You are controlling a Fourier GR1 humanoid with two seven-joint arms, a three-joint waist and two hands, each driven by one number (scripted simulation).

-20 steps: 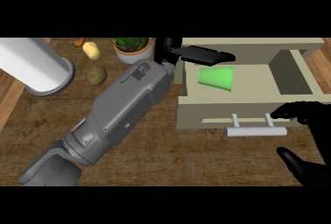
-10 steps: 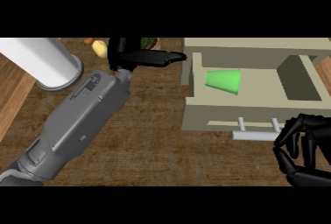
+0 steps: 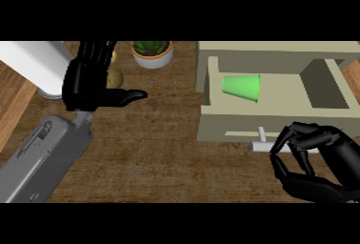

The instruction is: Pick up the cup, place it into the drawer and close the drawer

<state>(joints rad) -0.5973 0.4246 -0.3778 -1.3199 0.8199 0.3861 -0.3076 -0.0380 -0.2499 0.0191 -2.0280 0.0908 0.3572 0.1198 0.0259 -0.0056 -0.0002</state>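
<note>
Wooden counter (image 3: 162, 157); left hand (image 3: 91, 88) has drawn back, fingers straight; right hand (image 3: 313, 159) now curls round the drawer (image 3: 274, 126) handle (image 3: 262, 143); one green cup (image 3: 243, 87) lies inside; one potted plant (image 3: 153, 52).

Green cup (image 3: 242, 87) on its side, inside open beige drawer (image 3: 271, 126)

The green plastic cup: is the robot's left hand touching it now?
Apart. The head view shows the green plastic cup lying inside the beige drawer, while the left hand is far across bare wooden counter.
</note>
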